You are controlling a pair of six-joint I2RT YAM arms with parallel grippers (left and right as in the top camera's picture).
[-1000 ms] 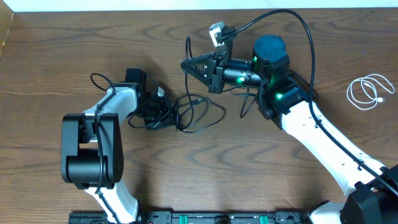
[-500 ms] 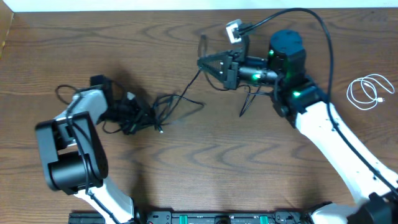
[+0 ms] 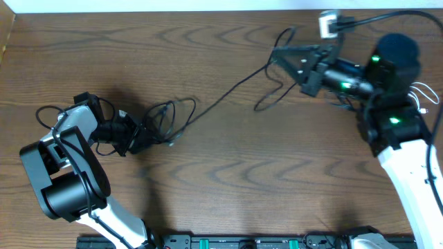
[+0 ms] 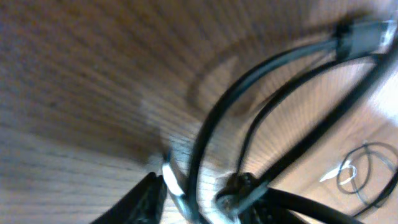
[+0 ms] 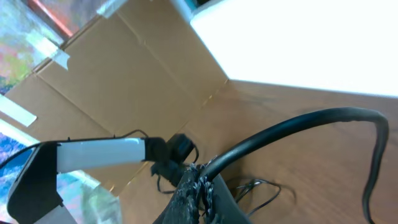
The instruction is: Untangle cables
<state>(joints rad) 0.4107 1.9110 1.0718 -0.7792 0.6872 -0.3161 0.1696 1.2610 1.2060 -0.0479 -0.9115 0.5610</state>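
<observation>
A tangle of black cables (image 3: 164, 119) lies on the wooden table at the left. My left gripper (image 3: 138, 140) is at the tangle's left edge. In the left wrist view, the left gripper (image 4: 211, 193) stands open, with black cable loops (image 4: 214, 130) and a small plug between its fingers. My right gripper (image 3: 277, 52) is raised at the back right, shut on one black cable (image 3: 221, 93) that runs in a long line down to the tangle. That cable (image 5: 298, 121) leaves the pinched fingertips (image 5: 202, 186) in the right wrist view. A white cable (image 3: 426, 97) lies at the far right, partly hidden by the right arm.
A loose loop of black cable (image 3: 266, 97) hangs below the right gripper. The right arm's body (image 3: 394, 117) covers the table's right side. A cardboard wall (image 5: 124, 74) stands past the table's left edge. The left arm's base (image 3: 167, 241) is at the front left.
The right gripper has moved right and back, drawing a black cable out of the tangle into a long line. The left gripper has moved left with the tangle and its jaws have parted.
</observation>
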